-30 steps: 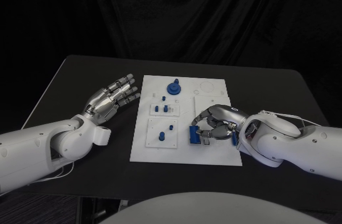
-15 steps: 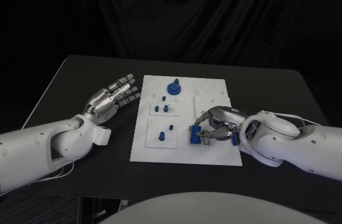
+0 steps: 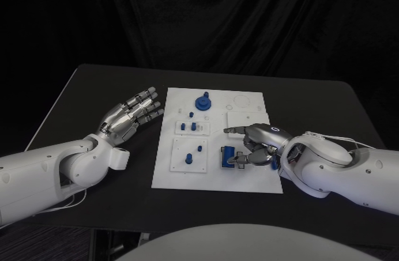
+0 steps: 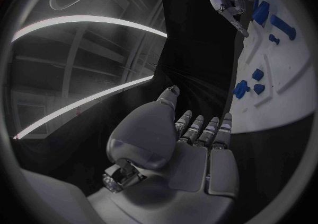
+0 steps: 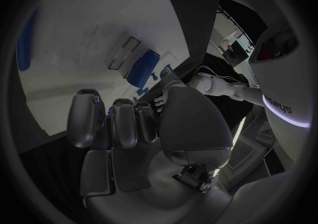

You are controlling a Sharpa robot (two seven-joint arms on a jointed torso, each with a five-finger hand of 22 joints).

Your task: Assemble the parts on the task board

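The right hand (image 3: 253, 147) had its thumb at the blue block (image 3: 225, 157) near the front of the white task board (image 3: 249, 180). That block sat just board-side of its palm. The left hand (image 3: 131, 115) hovered spread and empty over the counter (image 3: 91, 88), well apart.

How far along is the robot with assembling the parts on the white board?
Seemingly partway. Several blue parts already stand on the task board: a round blue piece near its far end and small blue pegs in the middle plates. The right robot hand is working a blue block near the board's centre. The left robot hand hovers open beside the board.
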